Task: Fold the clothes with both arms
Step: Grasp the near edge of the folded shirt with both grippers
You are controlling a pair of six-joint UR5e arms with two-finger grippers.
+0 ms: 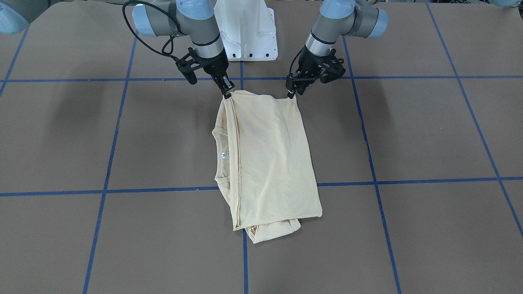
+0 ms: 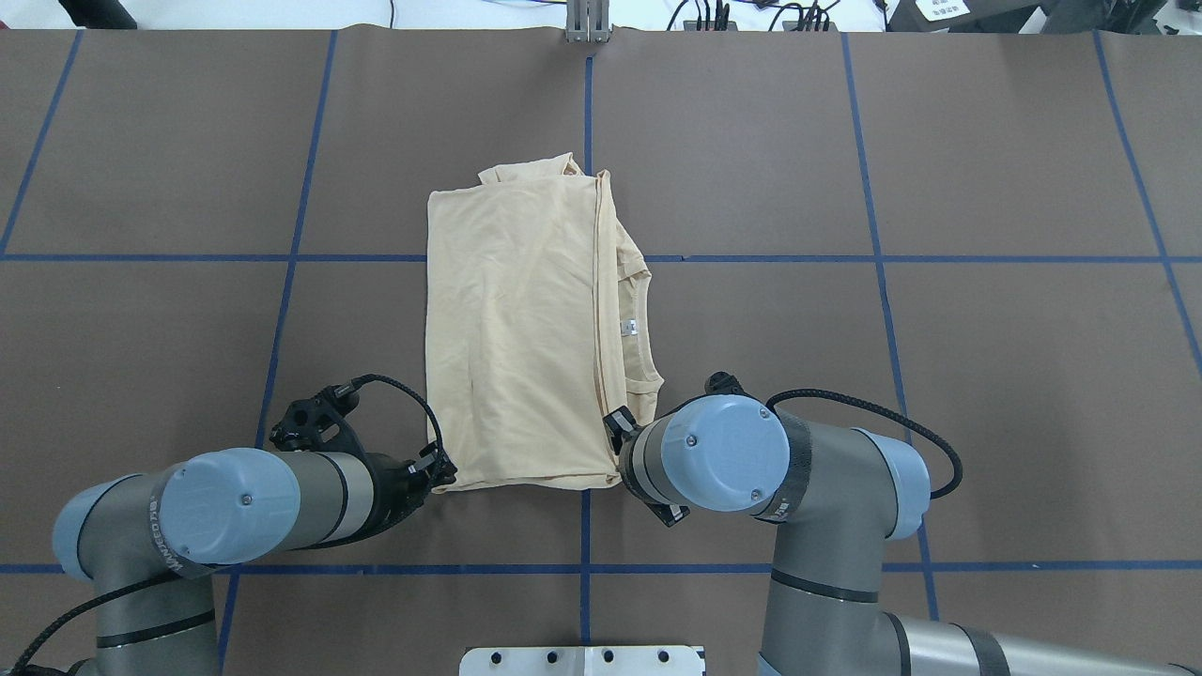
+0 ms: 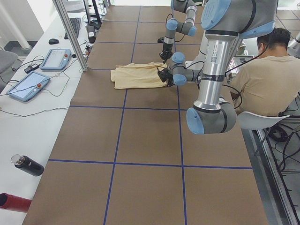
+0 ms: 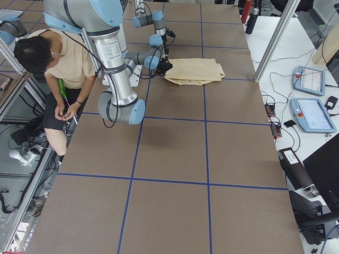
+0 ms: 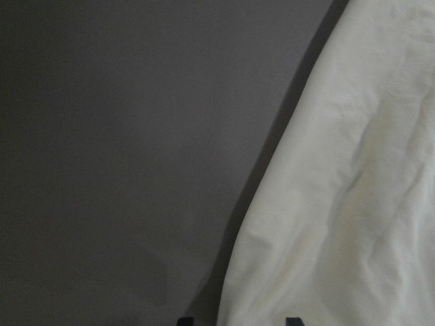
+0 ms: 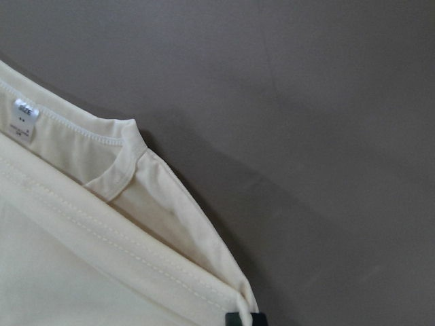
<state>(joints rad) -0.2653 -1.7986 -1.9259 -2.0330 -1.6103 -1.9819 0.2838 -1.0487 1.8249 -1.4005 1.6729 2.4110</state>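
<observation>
The cream-yellow shirt (image 1: 269, 155) lies folded in a tall rectangle at the table's middle, print hidden, with the neck opening and white label (image 1: 223, 155) showing on one side. It also shows in the overhead view (image 2: 516, 329). My right gripper (image 1: 227, 93) is shut on the shirt's near corner by the collar, as the right wrist view (image 6: 246, 319) shows. My left gripper (image 1: 291, 94) is at the other near corner. In the left wrist view (image 5: 238, 320) its fingertips stand apart with the shirt's edge (image 5: 353, 190) between them.
The white pedestal base (image 1: 245, 32) stands just behind both grippers. A seated person (image 3: 262, 79) is beside the robot. Tablets (image 3: 56, 58) and bottles (image 3: 28, 165) lie on the white side bench. Blue tape lines grid the brown table (image 2: 939, 376).
</observation>
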